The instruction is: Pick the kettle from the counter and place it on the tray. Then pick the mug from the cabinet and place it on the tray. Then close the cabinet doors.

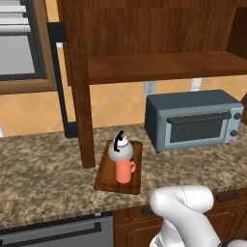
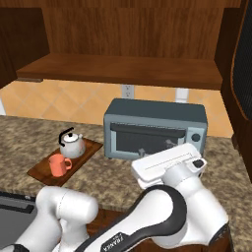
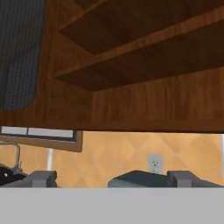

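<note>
On the granite desk (image 1: 43, 178), 1 tray (image 1: 103, 181) lies near the front edge, carrying 1 kettle (image 1: 120, 149) and 1 coral mug (image 1: 124, 171), touching or nearly so. 1 toaster oven (image 1: 193, 123) stands to the right, well apart. Above, the cabinet (image 2: 123, 69) shelf lies bare, 2 doors (image 1: 79, 87) swung wide. The pincer (image 3: 111, 177) is spread open, holding nothing.
</note>
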Tool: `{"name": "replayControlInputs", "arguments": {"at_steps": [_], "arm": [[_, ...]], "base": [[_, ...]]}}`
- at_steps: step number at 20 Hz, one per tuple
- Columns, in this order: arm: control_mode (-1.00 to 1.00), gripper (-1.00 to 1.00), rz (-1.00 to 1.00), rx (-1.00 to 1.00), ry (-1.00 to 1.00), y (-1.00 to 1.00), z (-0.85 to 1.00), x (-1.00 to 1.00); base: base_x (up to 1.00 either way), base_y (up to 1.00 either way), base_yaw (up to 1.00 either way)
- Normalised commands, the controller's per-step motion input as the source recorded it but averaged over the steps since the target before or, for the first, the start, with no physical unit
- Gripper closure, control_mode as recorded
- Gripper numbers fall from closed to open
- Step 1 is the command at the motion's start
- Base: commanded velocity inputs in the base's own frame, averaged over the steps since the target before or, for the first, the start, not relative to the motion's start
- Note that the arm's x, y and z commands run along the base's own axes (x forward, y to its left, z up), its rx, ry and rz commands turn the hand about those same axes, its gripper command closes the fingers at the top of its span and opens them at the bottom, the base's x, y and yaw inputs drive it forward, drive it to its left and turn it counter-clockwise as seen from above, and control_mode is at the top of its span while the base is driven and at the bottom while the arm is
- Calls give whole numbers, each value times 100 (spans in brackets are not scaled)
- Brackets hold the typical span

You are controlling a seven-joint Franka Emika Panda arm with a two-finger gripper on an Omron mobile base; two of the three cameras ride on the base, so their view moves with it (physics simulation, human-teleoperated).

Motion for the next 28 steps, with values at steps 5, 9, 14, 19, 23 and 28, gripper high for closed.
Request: {"name": "replayControlInputs", "arguments": {"at_steps": [5, 9, 14, 19, 23, 28], "arm": [[-100, -100, -13, 10, -2, -54, 6, 0], [-100, -100, -15, 11, 0, -62, 10, 0], [-100, -100, -7, 1, 0, -23, 0, 0], [-100, -100, -6, 4, 0, -48, 1, 0], [-100, -100, 0, 1, -4, -51, 16, -4], [-100, -100, 0, -1, -13, -46, 28, -16]], "base": [[0, 0, 0], [0, 0, 0], [0, 0, 0], [0, 0, 0], [0, 0, 0], [0, 0, 0]]}}
